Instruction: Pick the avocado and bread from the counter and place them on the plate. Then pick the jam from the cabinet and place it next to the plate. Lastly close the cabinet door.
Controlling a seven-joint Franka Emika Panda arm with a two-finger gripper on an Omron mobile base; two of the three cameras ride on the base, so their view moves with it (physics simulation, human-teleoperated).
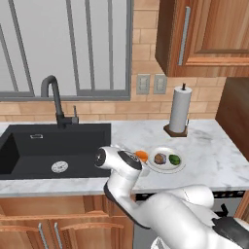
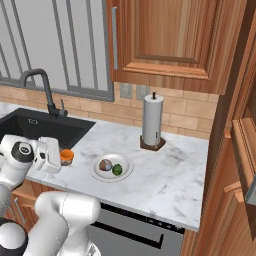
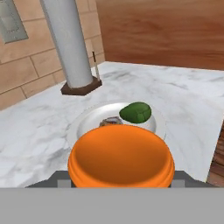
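Note:
My gripper (image 2: 59,157) is shut on the jam (image 2: 66,157), a squat orange jar, low over the marble counter (image 2: 165,175) just left of the plate (image 2: 111,176). In the hand view the jam (image 3: 120,159) fills the foreground between the fingertips. Whether it rests on the counter I cannot tell. On the white plate (image 1: 165,168) lie the brown bread (image 1: 160,158) and the green avocado (image 1: 174,159), side by side. Beyond the jar, the avocado (image 3: 136,112) and a bit of the bread (image 3: 111,121) show. The brown cabinet (image 2: 235,150) rises at the counter's right end.
A paper towel roll (image 1: 179,111) stands on a wooden base behind the plate. The black sink (image 1: 53,146) with a dark faucet (image 1: 54,99) lies to the left. A wall cupboard (image 1: 209,34) hangs above. Bare marble stretches right of the plate.

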